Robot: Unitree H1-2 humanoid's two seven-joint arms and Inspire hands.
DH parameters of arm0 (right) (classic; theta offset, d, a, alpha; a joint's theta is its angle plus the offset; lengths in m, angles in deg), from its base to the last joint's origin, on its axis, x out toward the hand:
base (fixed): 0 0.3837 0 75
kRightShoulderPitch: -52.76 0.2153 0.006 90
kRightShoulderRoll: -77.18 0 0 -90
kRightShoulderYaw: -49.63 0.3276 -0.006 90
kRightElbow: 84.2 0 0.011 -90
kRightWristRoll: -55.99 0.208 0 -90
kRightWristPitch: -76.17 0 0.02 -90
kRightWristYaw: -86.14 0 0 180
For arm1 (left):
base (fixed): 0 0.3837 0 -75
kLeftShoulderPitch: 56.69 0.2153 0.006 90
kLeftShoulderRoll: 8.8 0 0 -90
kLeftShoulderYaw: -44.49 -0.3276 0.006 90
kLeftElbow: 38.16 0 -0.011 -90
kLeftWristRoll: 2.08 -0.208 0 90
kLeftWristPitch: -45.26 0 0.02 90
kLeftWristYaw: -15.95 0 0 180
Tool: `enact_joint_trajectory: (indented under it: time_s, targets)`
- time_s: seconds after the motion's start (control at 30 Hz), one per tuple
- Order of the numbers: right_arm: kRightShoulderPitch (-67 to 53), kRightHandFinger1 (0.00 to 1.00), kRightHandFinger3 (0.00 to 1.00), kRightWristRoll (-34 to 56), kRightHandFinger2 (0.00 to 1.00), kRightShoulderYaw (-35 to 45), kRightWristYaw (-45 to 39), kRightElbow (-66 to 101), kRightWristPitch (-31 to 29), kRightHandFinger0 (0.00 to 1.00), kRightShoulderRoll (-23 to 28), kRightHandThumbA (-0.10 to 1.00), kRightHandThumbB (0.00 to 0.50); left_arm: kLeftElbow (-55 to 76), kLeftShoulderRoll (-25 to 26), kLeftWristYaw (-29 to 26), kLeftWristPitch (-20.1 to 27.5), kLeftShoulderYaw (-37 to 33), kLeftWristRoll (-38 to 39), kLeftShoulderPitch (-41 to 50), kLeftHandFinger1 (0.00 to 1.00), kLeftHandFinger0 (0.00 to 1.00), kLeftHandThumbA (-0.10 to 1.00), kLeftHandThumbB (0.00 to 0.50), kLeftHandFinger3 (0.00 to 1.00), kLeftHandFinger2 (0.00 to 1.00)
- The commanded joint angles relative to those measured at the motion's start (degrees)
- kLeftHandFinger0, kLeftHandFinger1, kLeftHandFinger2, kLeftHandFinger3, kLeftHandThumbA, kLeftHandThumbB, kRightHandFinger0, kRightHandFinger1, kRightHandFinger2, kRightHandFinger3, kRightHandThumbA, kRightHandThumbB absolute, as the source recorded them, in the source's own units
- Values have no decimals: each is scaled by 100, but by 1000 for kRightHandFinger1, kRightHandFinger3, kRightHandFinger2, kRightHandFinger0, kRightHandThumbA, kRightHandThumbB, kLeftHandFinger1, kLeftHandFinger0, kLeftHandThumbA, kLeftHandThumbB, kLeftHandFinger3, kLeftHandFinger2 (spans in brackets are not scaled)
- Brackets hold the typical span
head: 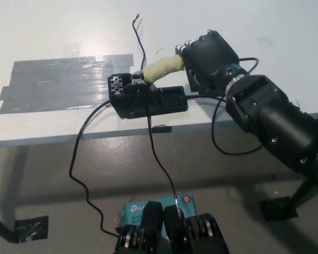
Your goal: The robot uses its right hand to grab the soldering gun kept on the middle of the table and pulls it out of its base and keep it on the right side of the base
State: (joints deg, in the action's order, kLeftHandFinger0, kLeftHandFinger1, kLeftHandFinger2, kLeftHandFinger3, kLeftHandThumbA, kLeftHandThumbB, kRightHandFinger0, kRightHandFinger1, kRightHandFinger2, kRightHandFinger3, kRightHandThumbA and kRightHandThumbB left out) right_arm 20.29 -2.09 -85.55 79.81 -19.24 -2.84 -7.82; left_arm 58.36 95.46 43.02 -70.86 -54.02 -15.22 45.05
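We cannot see the rear end of the soldering gun (pixel 161 67): the right robot hand (pixel 209 55) covers it, and its tip is sunk out of sight in the base (pixel 147 99). From above the base we can see that robot hand's fingers close on the handle. The worktop (pixel 53 32) is cut off by the picture's edges left, above and right of the base. The left robot hand is out of frame
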Motion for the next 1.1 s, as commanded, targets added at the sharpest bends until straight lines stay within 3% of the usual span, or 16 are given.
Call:
enact_joint_trajectory:
  time_s: [0.0,0.07,0.17,0.2,0.23,0.27,0.37,0.4,0.43,0.53,0.63,0.73,0.83,0.93,0.97,1.07]
  targets:
    - [-146,1,287,-624,484,206,1874,-547,-275,0,488,-78,301,97,136,202,-81,73,-163,18,1000,1000,512,149,1000,1000]
    - [-26,15,206,-643,438,216,2054,-637,-414,0,567,-99,268,80,139,197,-81,67,-169,14,1000,1000,518,147,1000,1000]
    - [111,28,121,-630,481,266,2273,-799,-526,0,588,-100,246,69,153,208,-81,70,-167,-9,1000,1000,526,150,1000,1000]
    - [192,19,146,-627,477,312,2350,-861,-538,0,597,-100,252,94,147,225,-81,100,-166,-1,1000,1000,525,152,1000,1000]
    - [236,18,190,-589,476,348,2319,-877,-561,0,608,-100,226,100,140,224,-81,108,-185,4,1000,1000,527,156,1000,1000]
    - [304,29,282,-521,489,416,2223,-852,-587,0,656,-100,232,113,134,232,-81,119,-215,12,1000,1000,529,152,1000,1000]
    - [383,42,285,-473,491,523,2232,-859,-709,0,695,-100,242,104,106,254,-81,157,-237,17,1000,1000,525,152,1000,1000]
    - [485,57,318,-406,453,606,2241,-897,-822,0,746,-100,268,116,92,275,-81,179,-260,22,1000,1000,524,152,1000,1000]
    - [608,11,361,-512,413,631,2239,-955,-752,0,807,-100,295,137,119,312,-81,184,-283,-6,1000,1000,525,148,1000,1000]
    - [738,0,461,-604,344,679,2320,-1093,-812,0,859,-84,336,162,129,368,-81,199,-372,-15,1000,1000,547,153,1000,1000]
    - [800,0,279,-666,274,762,2541,-1090,-949,0,987,-42,295,166,75,425,-81,278,-386,-6,1000,1000,544,153,1000,1000]
    - [793,0,310,-479,282,951,2363,-984,-1060,0,1089,-92,289,176,69,471,-81,308,-409,-12,1000,1000,541,155,1000,1000]
    - [769,0,386,-541,264,1023,2441,-995,-1097,0,1180,-7,334,161,74,473,-81,322,-406,29,1000,1000,544,156,1000,1000]
    - [737,0,350,-548,217,1115,2473,-986,-1084,0,1240,-21,360,174,54,485,-81,350,-439,57,1000,1000,547,153,1000,1000]
    - [720,0,299,-481,228,1166,2528,-1015,-1144,0,1263,-78,365,153,39,492,-81,369,-430,53,1000,1000,537,153,1000,1000]
    - [690,0,309,-441,225,1249,2555,-1004,-1176,0,1311,-31,386,137,13,519,-81,438,-442,45,1000,1000,527,162,1000,1000]
